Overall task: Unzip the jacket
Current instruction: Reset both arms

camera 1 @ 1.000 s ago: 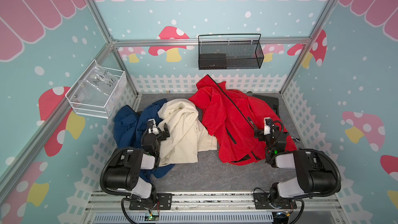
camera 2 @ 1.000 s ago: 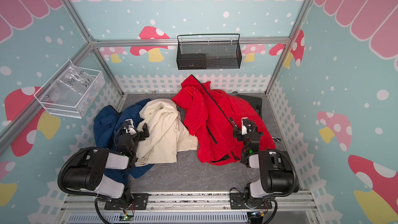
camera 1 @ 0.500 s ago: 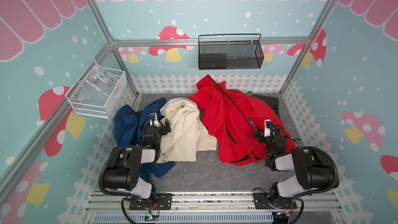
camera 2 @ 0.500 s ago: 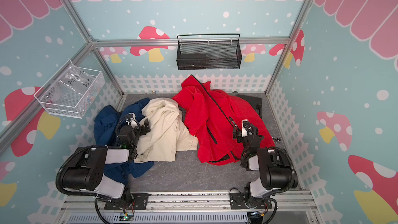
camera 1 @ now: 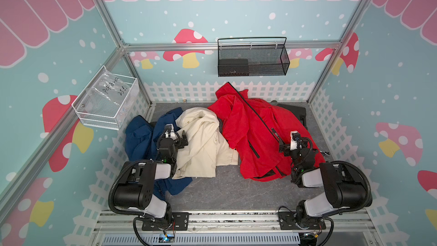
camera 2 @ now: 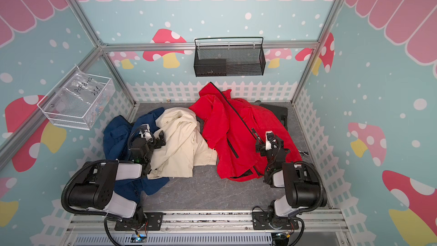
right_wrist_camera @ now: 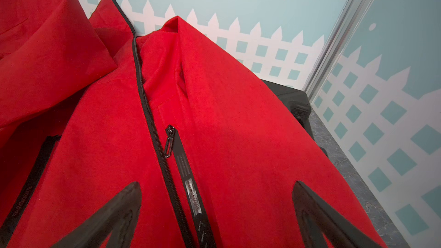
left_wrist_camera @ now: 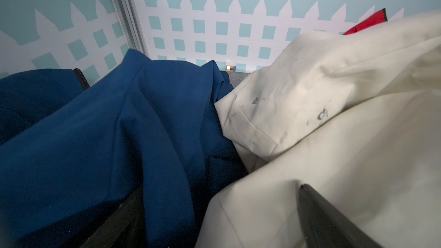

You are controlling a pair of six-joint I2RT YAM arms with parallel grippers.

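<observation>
A clear bag point(camera 1: 111, 89) in the white wire basket point(camera 1: 95, 120) on the side wall carries handwriting that looks like "PCF8-02" over "25", though the last mark is unclear. In the right wrist view, a black strip point(right_wrist_camera: 22, 201) on the red jacket point(camera 1: 250, 124) bears lettering that is too slanted to read surely.

The red jacket lies crumpled at the right rear of the floor, its collar propped against the back wall. It overlaps the cream jacket point(camera 1: 201, 143), which lies on the blue jacket point(camera 1: 139, 136). Its main zipper point(right_wrist_camera: 152, 125) looks shut along the length that shows; the slider cannot be made out. A pocket pull point(right_wrist_camera: 169, 144) hangs just beside the zipper. A black object point(camera 1: 292, 112) behind the jacket is mostly covered.

The right gripper point(right_wrist_camera: 217, 184) hovers over the jacket front with its jaws spread wide on either side of the zipper, holding nothing. The left gripper point(camera 1: 176, 135) sits over the seam between the blue and cream jackets, also spread wide and empty. Its wrist view shows only one finger point(left_wrist_camera: 317, 211) clearly.

Since a second ago the left gripper has crept slightly toward the back wall. The right arm has barely shifted.
</observation>
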